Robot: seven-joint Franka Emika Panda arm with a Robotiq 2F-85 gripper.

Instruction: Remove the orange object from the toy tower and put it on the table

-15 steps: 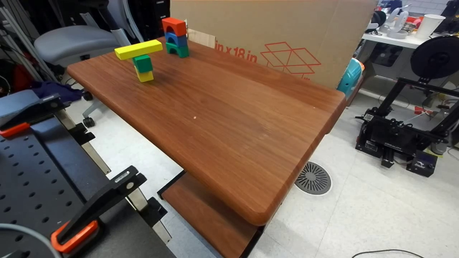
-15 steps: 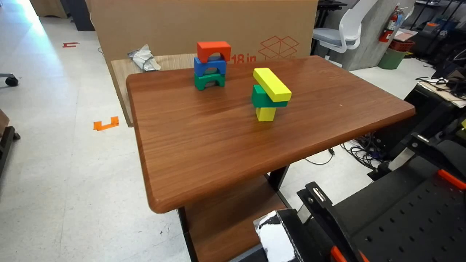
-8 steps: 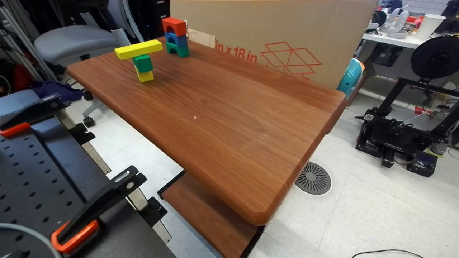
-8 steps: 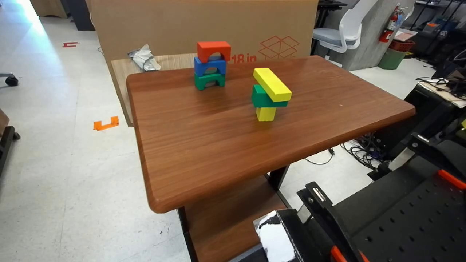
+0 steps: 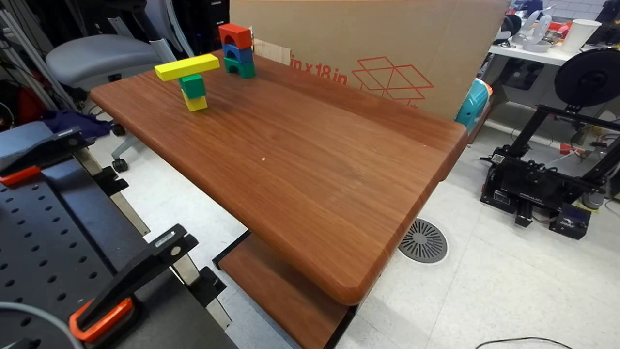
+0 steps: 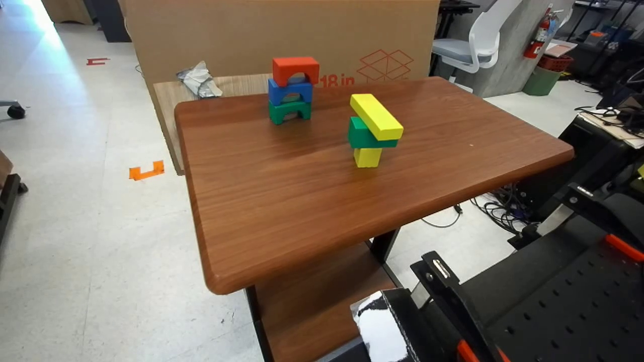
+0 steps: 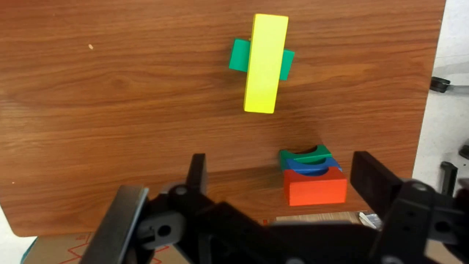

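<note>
The orange object is an orange-red arch block, seen in both exterior views (image 5: 236,36) (image 6: 296,65) and the wrist view (image 7: 317,189). It rests on top of the toy tower (image 5: 238,53) (image 6: 290,92), on a blue arch (image 7: 298,165) above a green arch. The tower stands upright near an edge of the brown wooden table (image 5: 300,169) (image 6: 282,201) (image 7: 128,110). My gripper (image 7: 282,165) shows only in the wrist view. It is open and empty, with the tower between its fingers in the picture, nearer the right finger. The gripper's height above the tower is hard to tell.
A second stack has a long yellow bar (image 5: 187,67) (image 6: 376,116) (image 7: 266,64) across a green block (image 6: 359,133) on a small yellow block (image 6: 367,158). A large cardboard box (image 5: 368,48) stands behind the table. Black clamps (image 5: 135,276) hold the neighbouring black bench.
</note>
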